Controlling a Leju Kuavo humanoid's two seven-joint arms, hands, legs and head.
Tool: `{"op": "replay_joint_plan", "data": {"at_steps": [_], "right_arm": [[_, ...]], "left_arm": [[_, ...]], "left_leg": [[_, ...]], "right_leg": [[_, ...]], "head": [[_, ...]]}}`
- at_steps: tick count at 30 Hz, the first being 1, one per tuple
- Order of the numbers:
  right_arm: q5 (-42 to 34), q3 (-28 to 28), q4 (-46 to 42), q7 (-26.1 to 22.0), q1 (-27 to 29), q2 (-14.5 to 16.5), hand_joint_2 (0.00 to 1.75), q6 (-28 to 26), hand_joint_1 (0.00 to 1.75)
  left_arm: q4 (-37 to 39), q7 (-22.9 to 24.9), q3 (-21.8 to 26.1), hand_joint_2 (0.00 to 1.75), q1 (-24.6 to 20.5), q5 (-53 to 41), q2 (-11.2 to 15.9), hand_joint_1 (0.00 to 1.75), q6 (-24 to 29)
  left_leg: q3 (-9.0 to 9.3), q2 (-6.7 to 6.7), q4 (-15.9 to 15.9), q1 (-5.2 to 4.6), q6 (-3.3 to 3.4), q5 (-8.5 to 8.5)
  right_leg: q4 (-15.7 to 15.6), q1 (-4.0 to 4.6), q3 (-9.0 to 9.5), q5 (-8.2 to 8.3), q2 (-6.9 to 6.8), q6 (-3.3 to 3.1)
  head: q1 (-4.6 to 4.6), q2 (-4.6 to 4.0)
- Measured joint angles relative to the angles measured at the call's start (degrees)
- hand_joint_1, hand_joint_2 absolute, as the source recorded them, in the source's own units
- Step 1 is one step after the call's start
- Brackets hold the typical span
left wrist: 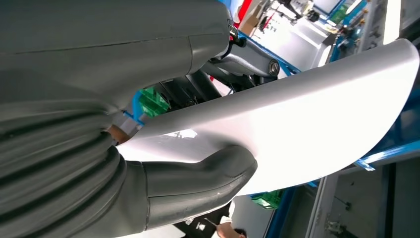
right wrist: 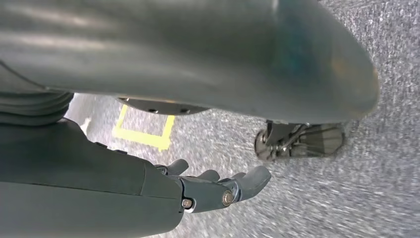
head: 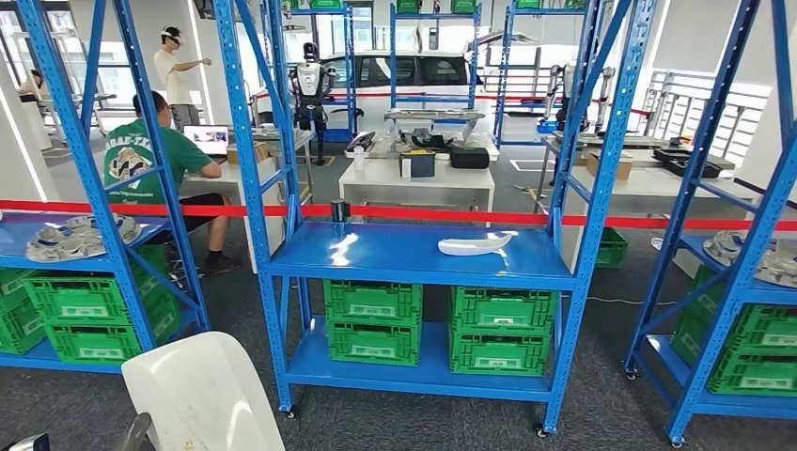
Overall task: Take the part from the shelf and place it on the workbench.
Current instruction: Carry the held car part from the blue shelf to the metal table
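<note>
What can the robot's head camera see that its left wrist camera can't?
The head view alone shows the whole blue shelf, a second white part lying on it, and a seated person. The left wrist view alone shows the left hand up close, thumb pressed on the panel. Both show the white panel it holds, and green crates.

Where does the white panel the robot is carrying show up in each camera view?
Head view: the white panel sits at the bottom left corner, in front of the blue shelf.
Left wrist view: it spans the picture's middle, held by the left hand, thumb pressed on its face.
Right wrist view: not in it.
Shared landmark: the green crates, also seen behind the panel.
</note>
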Motion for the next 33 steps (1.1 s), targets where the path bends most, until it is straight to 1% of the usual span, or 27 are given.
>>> {"op": "replay_joint_plan", "data": {"at_steps": [1, 2, 3, 4, 5, 7, 9, 10, 11, 12, 13, 15, 16, 18, 19, 21, 22, 23, 24, 25, 26, 27, 28, 30, 31, 32, 33], "right_arm": [[0.03, 0.06, 0.00, -0.19, -0.04, -0.09, 0.00, -0.10, 0.00], [0.05, 0.12, 0.00, -0.47, -0.08, -0.14, 0.00, -0.22, 0.00], [0.09, 0.19, 0.00, -0.76, -0.15, -0.15, 0.00, -0.34, 0.00], [0.13, 0.24, 0.00, -1.03, -0.24, -0.16, 0.00, -0.41, 0.00], [0.16, 0.28, 0.00, -1.26, -0.31, -0.17, 0.00, -0.41, 0.00], [0.18, 0.33, 0.00, -1.56, -0.31, -0.18, 0.00, -0.36, 0.00], [0.18, 0.36, 0.00, -1.74, -0.10, -0.18, 0.00, -0.33, 0.00], [0.18, 0.37, 0.00, -1.78, -0.02, -0.18, 0.00, -0.33, 0.00], [0.18, 0.38, 0.00, -1.80, 0.00, -0.18, 0.00, -0.33, 0.00], [0.18, 0.39, 0.00, -1.81, -0.03, -0.18, 0.00, -0.33, 0.00], [0.18, 0.39, 0.00, -1.81, -0.09, -0.18, 0.00, -0.33, 0.00], [0.19, 0.41, 0.00, -1.84, -0.19, -0.18, 0.00, -0.32, 0.00], [0.20, 0.42, 0.00, -1.84, -0.20, -0.18, 0.00, -0.30, 0.00], [0.30, 0.46, 0.00, -1.77, -0.22, -0.18, 0.00, -0.11, 0.00], [0.35, 0.49, 0.00, -1.66, -0.23, -0.20, 0.00, 0.05, 0.00], [0.40, 0.61, 0.00, -1.24, -0.21, -0.25, 0.00, 0.33, 0.00], [0.40, 0.71, 0.00, -1.00, -0.14, -0.27, 0.00, 0.39, 0.00], [0.38, 0.81, 0.00, -0.82, -0.03, -0.27, 0.00, 0.43, 0.00], [0.35, 0.91, 0.00, -0.76, 0.07, -0.27, 0.00, 0.49, 0.00], [0.28, 0.99, 0.00, -0.86, 0.14, -0.27, 0.00, 0.55, 0.00], [0.19, 1.02, 0.00, -1.03, 0.16, -0.27, 0.00, 0.59, 0.00], [0.08, 1.03, 0.00, -1.24, 0.16, -0.27, 0.00, 0.62, 0.00], [-0.04, 1.04, 0.00, -1.45, 0.14, -0.27, 0.00, 0.63, 0.00], [-0.21, 1.04, 0.00, -1.83, 0.16, -0.26, 0.00, 0.63, 0.00], [-0.35, 1.04, 0.00, -1.94, 0.18, -0.23, 0.00, 0.63, 0.00], [-0.50, 1.04, 0.00, -1.98, 0.20, -0.16, 0.00, 0.63, 0.00], [-0.65, 1.04, 0.00, -2.00, 0.20, -0.08, 0.00, 0.63, 0.00]], "left_arm": [[0.02, 0.01, -0.06, 1.75, -0.15, 0.14, -0.22, 1.75, 0.03], [0.07, 0.04, -0.11, 1.75, -0.25, 0.35, -0.36, 1.75, 0.07], [0.16, 0.11, -0.15, 1.75, -0.28, 0.63, -0.39, 1.75, 0.08], [0.28, 0.21, -0.16, 1.75, -0.33, 0.91, -0.33, 1.75, 0.05], [0.44, 0.35, -0.17, 1.75, -0.47, 1.18, -0.24, 1.75, 0.01], [0.75, 0.60, -0.19, 1.75, -0.77, 1.58, -0.13, 1.75, -0.11], [1.12, 0.78, -0.21, 1.75, -0.80, 1.77, -0.15, 1.75, -0.16], [1.32, 0.82, -0.21, 1.75, -0.73, 1.80, -0.17, 1.75, -0.16], [1.51, 0.85, -0.21, 1.75, -0.69, 1.81, -0.16, 1.75, -0.17], [1.65, 0.85, -0.21, 1.75, -0.70, 1.81, -0.16, 1.75, -0.20], [1.74, 0.85, -0.21, 1.75, -0.76, 1.83, -0.15, 1.75, -0.22], [1.79, 0.86, -0.21, 1.75, -1.01, 1.84, -0.19, 1.75, -0.25], [1.81, 0.86, -0.21, 1.75, -1.09, 1.84, -0.21, 1.75, -0.26], [1.87, 0.84, -0.21, 1.75, -1.03, 1.85, -0.13, 1.75, -0.37], [1.88, 0.77, -0.21, 1.75, -0.93, 1.85, -0.05, 1.75, -0.44], [1.88, 0.60, -0.19, 1.75, -0.83, 1.85, 0.01, 1.75, -0.52], [1.93, 0.58, -0.18, 1.75, -0.80, 1.85, -0.04, 1.75, -0.53], [2.08, 0.65, -0.17, 1.75, -0.79, 1.85, -0.11, 1.75, -0.53], [2.28, 0.74, -0.17, 1.75, -0.77, 1.85, -0.17, 1.75, -0.53], [2.50, 0.87, -0.17, 1.75, -0.77, 1.84, -0.21, 1.75, -0.53], [2.69, 0.95, -0.17, 1.75, -0.76, 1.84, -0.21, 1.75, -0.53], [2.79, 0.99, -0.17, 1.75, -0.78, 1.81, -0.18, 1.75, -0.53], [2.82, 1.03, -0.17, 1.75, -0.79, 1.79, -0.14, 1.75, -0.53], [2.83, 1.02, -0.17, 1.75, -0.85, 1.75, 0.00, 1.75, -0.55], [2.87, 1.01, -0.17, 1.75, -0.89, 1.75, 0.16, 1.75, -0.63], [2.99, 0.96, -0.17, 1.75, -0.93, 1.75, 0.39, 1.75, -0.76], [3.17, 0.90, -0.17, 1.75, -0.97, 1.75, 0.68, 1.75, -0.90]], "left_leg": [[-0.27, -0.67, -0.01, 0.06, -0.42, 0.18], [-0.52, -1.34, -0.11, 0.12, -0.91, 0.42], [-0.76, -1.83, -0.25, 0.23, -1.33, 0.64], [-1.06, -1.31, -0.04, 0.21, -1.64, 0.53], [-1.66, -0.03, 1.01, 0.14, -1.90, -0.18], [-4.09, 3.54, 6.52, 0.06, -2.35, -3.47], [-7.07, 5.00, 13.74, 0.22, -2.82, -6.78], [-7.62, 5.21, 15.47, 0.32, -2.98, -7.17], [-7.02, 5.40, 14.93, 0.40, -3.06, -6.47], [-5.29, 5.85, 12.14, 0.45, -3.07, -4.94], [-2.93, 6.93, 8.12, 0.46, -3.02, -3.26], [0.73, 9.27, 1.49, 0.03, -2.44, -1.54], [1.35, 9.82, 0.08, -0.18, -2.03, -1.43], [1.13, 8.73, -0.32, -0.35, -1.04, -1.30], [1.05, 8.04, -0.47, -0.32, -0.67, -1.11], [0.99, 6.78, -0.80, -0.10, 0.10, -0.65], [0.89, 6.17, -0.84, -0.03, 0.37, -0.49], [0.72, 5.46, -0.81, -0.04, 0.56, -0.37], [0.55, 4.70, -0.75, -0.07, 0.68, -0.27], [0.40, 3.88, -0.64, -0.10, 0.70, -0.21], [0.30, 3.09, -0.52, -0.12, 0.68, -0.16], [0.25, 2.32, -0.39, -0.11, 0.62, -0.13], [0.23, 1.55, -0.26, -0.08, 0.52, -0.10], [-0.01, 0.12, -0.04, -0.10, -0.01, -0.01], [-0.20, -0.53, -0.01, -0.06, -0.41, 0.10], [-0.39, -1.10, -0.08, 0.02, -0.84, 0.26], [-0.55, -1.71, -0.24, 0.14, -1.27, 0.47]], "right_leg": [[-1.12, 0.02, 0.38, 0.10, 0.64, -0.15], [-1.35, 0.11, 0.42, 0.11, 0.47, -0.32], [-1.50, 0.09, 0.41, 0.34, -0.26, -0.63], [-1.74, 0.04, 0.46, 0.59, -0.92, -1.01], [-2.00, -0.04, 0.50, 0.84, -1.61, -1.42], [-2.32, -0.01, 0.49, 1.11, -3.07, -1.99], [-2.31, 0.10, 0.36, 1.10, -4.69, -2.15], [-2.29, 0.12, 0.31, 1.09, -5.53, -2.15], [-2.26, 0.12, 0.29, 1.08, -6.35, -2.13], [-2.20, 0.11, 0.30, 1.04, -7.12, -2.07], [-2.09, 0.15, 0.33, 0.96, -7.86, -1.94], [-1.72, 0.47, 0.27, 0.69, -9.14, -1.42], [-1.62, 0.64, 0.25, 0.61, -9.73, -1.12], [-1.68, 0.73, 0.34, 0.59, -10.93, -0.51], [-1.49, 0.60, 0.39, 0.37, -10.57, -0.17], [1.21, 0.28, -0.66, -1.55, -7.75, 0.44], [4.27, 0.15, -2.05, -3.26, -5.87, 0.63], [8.13, 0.11, -3.95, -5.08, -4.71, 0.71], [11.72, 0.10, -5.78, -6.37, -4.17, 0.76], [13.92, 0.11, -6.99, -6.73, -3.94, 0.76], [14.09, 0.10, -7.22, -6.01, -3.82, 0.70], [11.97, 0.07, -6.27, -4.33, -3.60, 0.59], [8.23, 0.01, -4.46, -2.24, -2.93, 0.42], [1.34, -0.13, -1.20, 0.26, -0.62, 0.13], [-0.42, -0.10, -0.42, 0.61, 0.11, -0.03], [-0.88, 0.02, -0.28, 0.47, 0.24, -0.18], [-1.00, 0.10, -0.28, 0.65, -0.46, -0.45]], "head": [[0.00, 0.00], [0.01, 0.00], [0.02, 0.00], [-0.01, 0.00], [-0.05, 0.00], [-0.14, 0.00], [-0.15, 0.00], [-0.15, 0.00], [-0.15, 0.00], [-0.15, 0.00], [-0.15, 0.00], [-0.11, 0.00], [-0.06, 0.00], [0.04, 0.00], [0.04, 0.00], [0.04, 0.00], [0.05, 0.00], [0.05, 0.00], [0.05, 0.00], [0.05, 0.00], [0.06, 0.00], [0.06, 0.00], [0.06, 0.00], [0.06, 0.00], [0.05, 0.00], [0.05, 0.00], [0.05, 0.00]]}}
